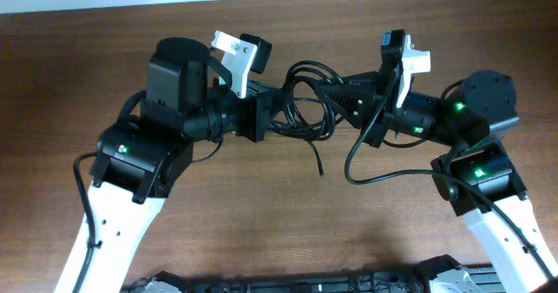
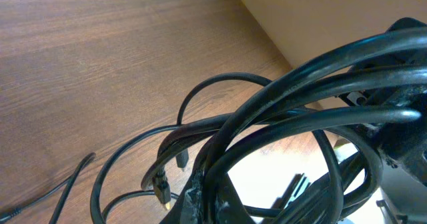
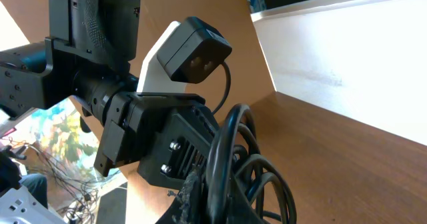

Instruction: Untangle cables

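Cables (image 1: 305,101) are bunched as one knot of loops between the two arms, raised above the tabletop (image 1: 105,49) near its middle. The knot is met from one side by the left end effector (image 1: 266,117) and from the other by the right end effector (image 1: 340,92), so its long axis lies along the line joining them. Both end effectors are judged to be closed on the bundle, since in each wrist view the cords (image 2: 300,84) (image 3: 227,157) spring from right where the fingers sit. The fingertips themselves are mostly hidden by cord. One loose tail (image 1: 318,162) hangs from the knot toward the robot's side, a little nearer the right end effector than the left. Small plug ends (image 2: 160,187) are seen dangling below the loops in the left wrist view. Any pull apart would be made along that joining line, and the crossed loops could be drawn tighter by it.
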{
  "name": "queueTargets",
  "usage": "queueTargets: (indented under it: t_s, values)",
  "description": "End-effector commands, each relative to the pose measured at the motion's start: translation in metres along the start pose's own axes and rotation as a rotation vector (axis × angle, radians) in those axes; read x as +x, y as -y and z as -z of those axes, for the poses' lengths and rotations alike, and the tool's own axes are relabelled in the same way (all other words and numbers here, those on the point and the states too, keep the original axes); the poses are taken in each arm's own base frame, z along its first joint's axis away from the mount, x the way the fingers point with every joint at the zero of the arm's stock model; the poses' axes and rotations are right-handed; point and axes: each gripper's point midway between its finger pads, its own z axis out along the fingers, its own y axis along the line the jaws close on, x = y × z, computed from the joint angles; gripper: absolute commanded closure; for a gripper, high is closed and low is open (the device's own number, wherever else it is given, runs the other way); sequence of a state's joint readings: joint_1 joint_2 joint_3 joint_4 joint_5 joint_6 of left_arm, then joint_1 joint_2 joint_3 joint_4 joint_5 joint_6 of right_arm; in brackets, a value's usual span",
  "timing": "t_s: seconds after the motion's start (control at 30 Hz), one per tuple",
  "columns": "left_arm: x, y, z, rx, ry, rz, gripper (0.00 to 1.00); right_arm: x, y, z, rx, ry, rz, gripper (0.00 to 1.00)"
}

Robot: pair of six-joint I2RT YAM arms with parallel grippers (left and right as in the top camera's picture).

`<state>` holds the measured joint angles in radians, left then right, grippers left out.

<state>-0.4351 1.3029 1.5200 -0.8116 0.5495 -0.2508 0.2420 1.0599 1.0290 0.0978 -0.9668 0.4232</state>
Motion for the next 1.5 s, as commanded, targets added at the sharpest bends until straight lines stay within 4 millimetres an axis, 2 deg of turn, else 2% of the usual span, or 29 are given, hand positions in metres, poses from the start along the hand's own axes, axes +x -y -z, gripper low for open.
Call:
queueTargets:
  t_s: [0.0,0.03,0.07,0.13,0.3,0.47,0.6,0.67,0.73,0.83,0.87,1.13,1.23,1.27,1.33,1.43,1.47]
  values:
    - [0.001,-0.003,-0.002,-0.010,-0.006,0.009,0.59,-0.005,-0.008,0.001,-0.028,0.003,0.016,0.96]
    - [0.001,-0.003,-0.002,-0.010,-0.006,0.009,0.38,-0.005,-0.008,0.001,-0.028,0.003,0.016,0.96]
    - [0.001,-0.003,-0.002,-0.007,-0.008,0.014,0.25,-0.005,-0.008,0.001,-0.028,0.003,0.016,0.96]
    - [0.003,-0.003,-0.003,-0.008,-0.012,0.019,0.23,-0.006,-0.008,0.001,-0.029,0.005,0.019,0.96]
    - [0.003,-0.003,-0.002,-0.009,-0.015,0.021,0.44,-0.008,-0.010,0.001,-0.033,0.014,0.034,0.96]
    - [0.004,-0.002,-0.003,-0.005,-0.017,0.019,0.51,-0.023,-0.016,0.002,-0.048,0.067,0.114,0.96]
    - [0.008,0.009,-0.007,0.020,-0.032,0.001,0.51,-0.024,-0.017,0.002,-0.049,0.069,0.118,0.96]
    - [0.010,0.015,-0.009,0.032,-0.039,-0.009,0.53,-0.024,-0.017,0.002,-0.049,0.069,0.118,0.96]
    - [0.010,0.017,-0.010,0.038,-0.040,-0.013,0.67,-0.025,-0.017,0.002,-0.050,0.072,0.122,0.96]
    - [0.010,0.017,-0.010,0.037,-0.040,-0.013,0.96,-0.026,-0.018,0.002,-0.053,0.076,0.130,0.96]
    - [0.010,0.016,-0.010,0.033,-0.039,-0.013,1.00,-0.026,-0.018,0.002,-0.053,0.076,0.129,0.96]
    - [0.004,-0.007,-0.009,-0.101,0.003,0.072,1.00,-0.021,-0.012,0.001,-0.042,0.058,0.104,0.96]
    - [0.000,-0.030,-0.005,-0.237,0.037,0.072,1.00,0.001,0.012,-0.005,-0.003,-0.011,0.021,0.95]
    - [-0.003,-0.045,0.000,-0.325,0.058,0.059,1.00,0.015,0.029,-0.006,0.029,-0.050,-0.050,0.96]
    - [-0.001,-0.064,0.008,-0.446,0.043,-0.026,1.00,0.030,0.048,-0.007,0.066,-0.091,-0.132,0.95]
    - [0.005,-0.087,0.020,-0.593,0.019,-0.052,1.00,0.052,0.066,-0.007,0.103,-0.147,-0.236,0.95]
    - [0.005,-0.088,0.021,-0.604,0.011,-0.082,1.00,0.055,0.068,-0.007,0.107,-0.156,-0.251,0.85]
